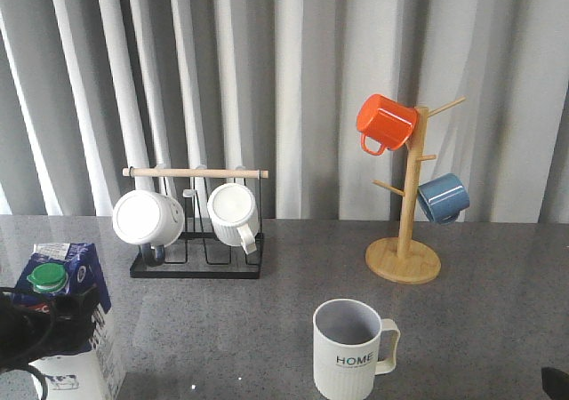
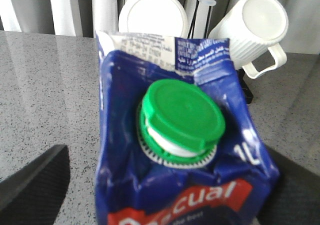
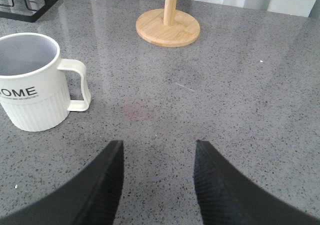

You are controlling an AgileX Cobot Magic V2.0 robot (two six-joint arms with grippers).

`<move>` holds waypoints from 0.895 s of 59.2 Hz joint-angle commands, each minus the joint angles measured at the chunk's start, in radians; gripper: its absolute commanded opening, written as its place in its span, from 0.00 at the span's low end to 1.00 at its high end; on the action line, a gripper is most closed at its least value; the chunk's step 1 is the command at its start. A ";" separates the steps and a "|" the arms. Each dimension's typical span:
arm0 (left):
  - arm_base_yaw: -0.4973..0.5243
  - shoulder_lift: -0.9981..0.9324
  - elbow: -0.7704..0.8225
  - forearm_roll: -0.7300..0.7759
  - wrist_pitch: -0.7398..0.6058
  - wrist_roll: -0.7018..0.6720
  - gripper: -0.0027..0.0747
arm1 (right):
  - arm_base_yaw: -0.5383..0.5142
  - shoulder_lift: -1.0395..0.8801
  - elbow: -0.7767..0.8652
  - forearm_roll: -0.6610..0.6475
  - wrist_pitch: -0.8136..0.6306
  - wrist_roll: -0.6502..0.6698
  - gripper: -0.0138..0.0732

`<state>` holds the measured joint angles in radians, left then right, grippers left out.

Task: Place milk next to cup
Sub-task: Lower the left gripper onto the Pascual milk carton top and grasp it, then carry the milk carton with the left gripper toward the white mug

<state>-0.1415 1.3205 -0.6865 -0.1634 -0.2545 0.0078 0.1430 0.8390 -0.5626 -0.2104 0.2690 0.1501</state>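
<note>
Blue milk (image 1: 67, 320) sits between the left claw (image 2: 160, 185) fingers, apart from the cup (image 1: 351, 351)

Soft, even daylight fills all views; the polished grey tabletop (image 1: 267, 320) mirrors the pale curtain (image 1: 311, 62) in faint streaks. Shadows stay weak. In the left wrist view the milk (image 2: 180, 150) looks slightly blurred up close

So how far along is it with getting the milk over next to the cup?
Early on. The left gripper sits around the milk at the table's left edge; whether it is clamped isn't clear. The cup stands well apart toward the middle. The right gripper is open and empty. Carrying and placing remain.
</note>
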 commanded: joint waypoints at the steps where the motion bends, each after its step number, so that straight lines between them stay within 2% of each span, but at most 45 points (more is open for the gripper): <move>1: 0.004 -0.002 -0.051 -0.007 -0.087 0.007 0.86 | -0.008 -0.010 -0.029 -0.014 -0.064 -0.007 0.54; 17: 0.004 0.032 -0.060 -0.007 -0.132 0.006 0.83 | -0.008 -0.010 -0.029 -0.014 -0.064 -0.007 0.54; 39: 0.004 0.032 -0.059 -0.007 -0.132 0.003 0.52 | -0.008 -0.010 -0.029 -0.014 -0.064 -0.007 0.54; 53: -0.011 0.026 -0.059 -0.003 -0.131 0.006 0.49 | -0.008 -0.010 -0.029 -0.014 -0.064 -0.007 0.54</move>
<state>-0.1368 1.3793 -0.7127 -0.1634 -0.3057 0.0123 0.1430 0.8390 -0.5626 -0.2104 0.2690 0.1501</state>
